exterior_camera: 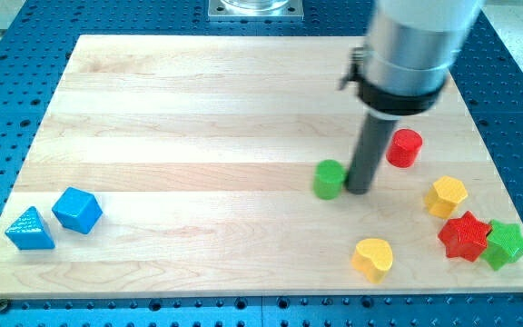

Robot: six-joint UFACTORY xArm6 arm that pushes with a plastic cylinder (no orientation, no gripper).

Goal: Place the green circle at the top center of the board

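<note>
Resting on the wooden board (198,109), my tip (360,189), a bare rod clamped on nothing, sits against the view's-right side of the green circle (329,179), right of board centre, with the red cylinder (405,147) nearby to the right.

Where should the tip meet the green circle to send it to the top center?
Nothing grips here, so push. My tip sits against the right side of the green circle. The target lies up and slightly to the view's left, so probably swing to the circle's bottom-right edge and push centrally; its round wall slips off-centre contact.
</note>
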